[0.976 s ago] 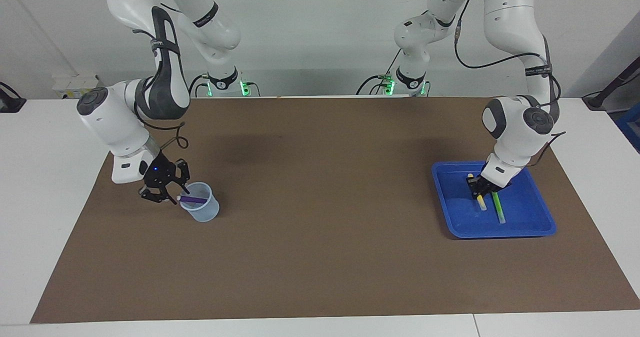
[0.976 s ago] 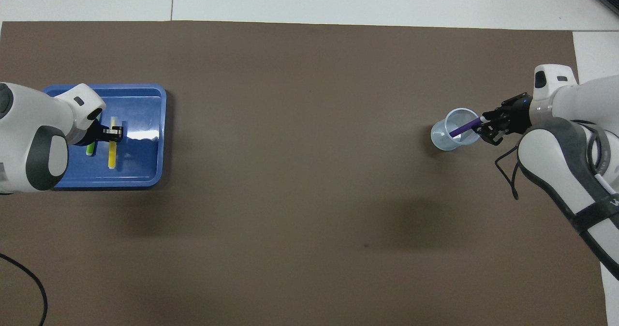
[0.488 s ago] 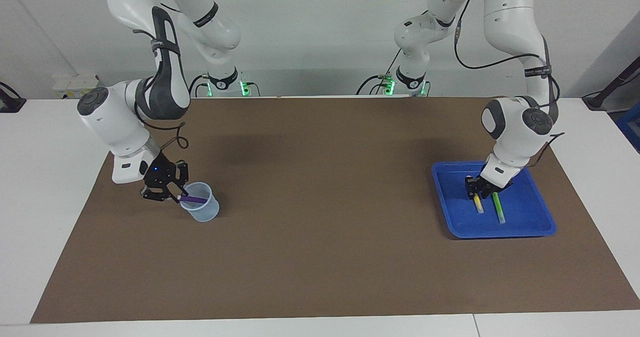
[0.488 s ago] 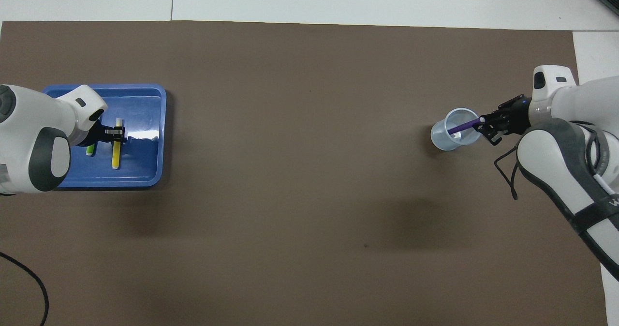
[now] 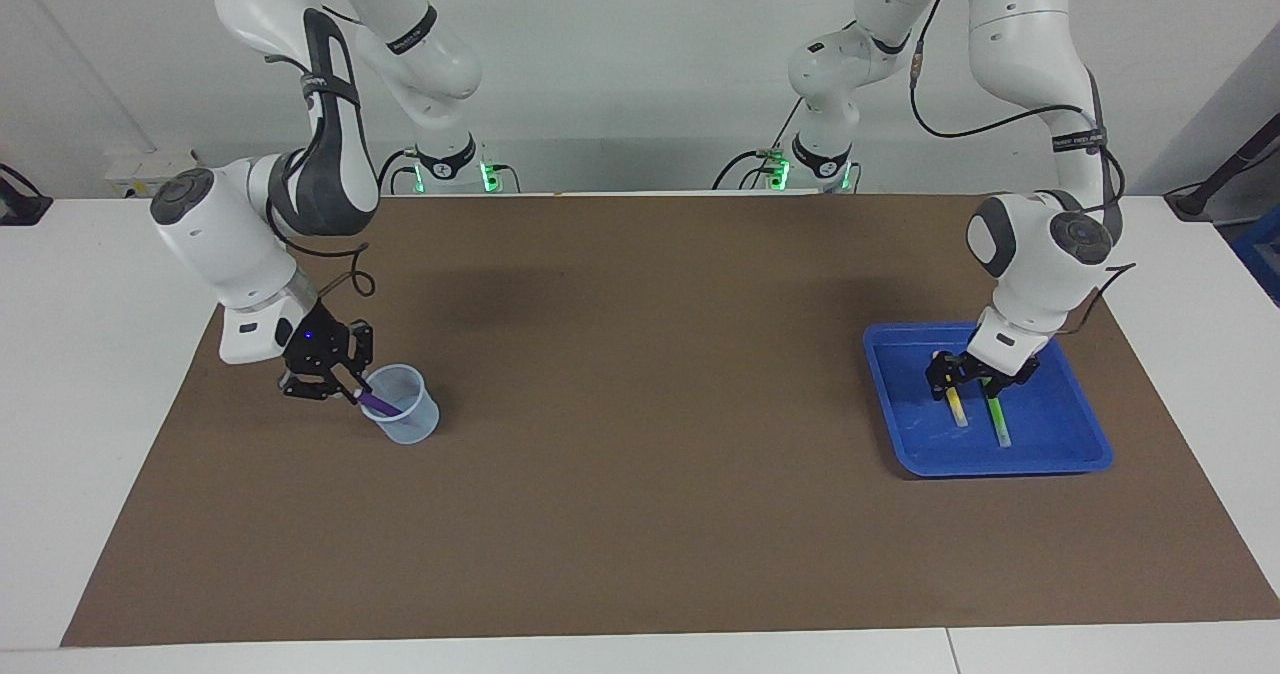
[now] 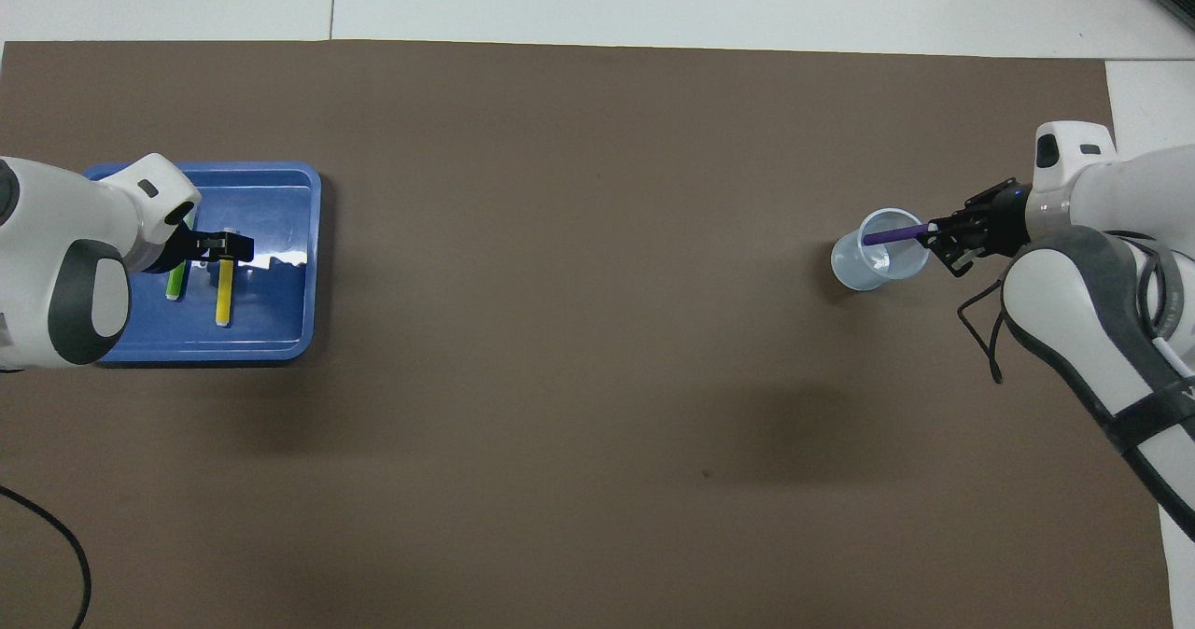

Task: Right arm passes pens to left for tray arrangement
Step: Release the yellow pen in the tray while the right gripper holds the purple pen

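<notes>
Facing view, left to right: right gripper (image 5: 352, 391) sits at the rim of the clear cup (image 5: 405, 419), toward the right arm's end of the bench (image 5: 640, 514), fingertips closing on the pale end of the purple pen (image 5: 378, 405). That pen is slim and short, leaning in the cup with its purple barrel angled down inside; not lifted out yet. Mid-bench on the brown mat (image 5: 640, 374) carries nothing. Toward the left arm's end is the blue tray (image 5: 1080, 434), shallow, raised rim, rounded corners. Yellow pen (image 5: 957, 409) and green pen (image 5: 997, 422) lie flat in it, side by side, roughly parallel, slightly apart, pale ends pointing away from the robots. Left gripper (image 5: 962, 382) hangs low over the pale ends of both pens, jaws wide and holding nothing; yellow pen looks released. Judged progress: two of three pens delivered and laid out, roughly two thirds done. Left to do: pull the purple pen clear of the cup, hand it over to the left arm, lay it in the tray beside the other two.
</notes>
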`<action>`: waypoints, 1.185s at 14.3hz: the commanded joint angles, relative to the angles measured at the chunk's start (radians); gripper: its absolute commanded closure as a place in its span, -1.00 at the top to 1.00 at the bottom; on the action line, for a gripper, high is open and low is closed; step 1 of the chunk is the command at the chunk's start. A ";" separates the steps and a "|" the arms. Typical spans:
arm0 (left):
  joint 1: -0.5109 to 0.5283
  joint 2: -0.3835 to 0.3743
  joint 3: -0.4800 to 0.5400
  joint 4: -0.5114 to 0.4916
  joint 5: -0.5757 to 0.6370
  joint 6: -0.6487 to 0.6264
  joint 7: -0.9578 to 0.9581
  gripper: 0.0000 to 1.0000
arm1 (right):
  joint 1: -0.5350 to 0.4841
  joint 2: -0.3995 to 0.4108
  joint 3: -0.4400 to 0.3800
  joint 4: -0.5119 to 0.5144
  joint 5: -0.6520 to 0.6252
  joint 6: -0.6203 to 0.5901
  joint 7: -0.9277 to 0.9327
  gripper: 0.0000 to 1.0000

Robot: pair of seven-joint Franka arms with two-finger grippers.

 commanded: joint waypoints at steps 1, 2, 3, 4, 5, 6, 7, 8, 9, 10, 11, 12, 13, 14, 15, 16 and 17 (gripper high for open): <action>-0.024 -0.019 0.011 0.002 0.013 0.035 0.026 0.97 | -0.009 0.006 0.016 -0.005 -0.021 0.003 0.012 -0.84; -0.024 -0.021 0.011 0.003 0.016 0.041 0.031 0.97 | -0.008 0.001 0.016 -0.005 -0.021 0.001 0.012 -0.89; -0.024 -0.030 0.011 0.003 0.016 0.043 0.040 0.98 | -0.008 -0.002 0.016 -0.005 -0.021 0.001 0.012 -0.96; -0.023 -0.036 0.011 0.005 0.016 0.043 0.043 0.98 | -0.008 -0.004 0.018 -0.005 -0.021 0.000 0.012 -1.00; -0.024 -0.050 0.011 0.005 0.016 0.043 0.043 0.98 | -0.006 -0.007 0.018 -0.005 -0.021 0.000 0.012 -1.00; -0.024 -0.058 0.011 0.005 0.016 0.041 0.042 0.98 | -0.006 -0.013 0.021 -0.005 -0.021 -0.005 0.012 -1.00; -0.024 -0.064 0.006 0.011 0.016 0.037 0.039 0.98 | -0.006 -0.019 0.022 -0.002 -0.021 -0.014 0.013 -1.00; -0.026 -0.067 0.005 0.020 0.014 0.022 0.031 0.98 | -0.005 -0.023 0.024 0.006 -0.021 -0.025 0.013 -1.00; -0.026 -0.065 0.002 0.026 0.014 0.008 0.028 0.98 | -0.006 -0.030 0.025 0.015 -0.021 -0.046 0.012 -1.00; -0.026 -0.065 0.002 0.034 0.001 -0.004 0.022 0.98 | -0.005 -0.033 0.026 0.024 -0.021 -0.060 0.012 -1.00; -0.027 -0.065 0.000 0.043 -0.015 -0.029 0.010 0.97 | -0.006 -0.037 0.026 0.027 -0.021 -0.071 0.012 -1.00; -0.027 -0.065 -0.002 0.054 -0.045 -0.072 -0.010 0.97 | -0.006 -0.043 0.026 0.031 -0.021 -0.074 0.012 -1.00; -0.027 -0.067 -0.002 0.069 -0.099 -0.127 -0.044 0.96 | -0.005 -0.045 0.026 0.031 -0.021 -0.077 0.012 -1.00; -0.027 -0.073 -0.002 0.077 -0.157 -0.180 -0.084 0.96 | -0.005 -0.048 0.027 0.032 -0.021 -0.083 0.012 -1.00; -0.030 -0.081 -0.002 0.077 -0.214 -0.225 -0.130 0.95 | -0.005 -0.057 0.027 0.032 -0.021 -0.086 0.013 -1.00; -0.032 -0.088 -0.002 0.074 -0.267 -0.257 -0.179 0.95 | -0.005 -0.062 0.027 0.032 -0.021 -0.088 0.013 -1.00; -0.038 -0.093 -0.002 0.074 -0.312 -0.286 -0.220 0.95 | -0.005 -0.071 0.027 0.035 -0.021 -0.098 0.013 -1.00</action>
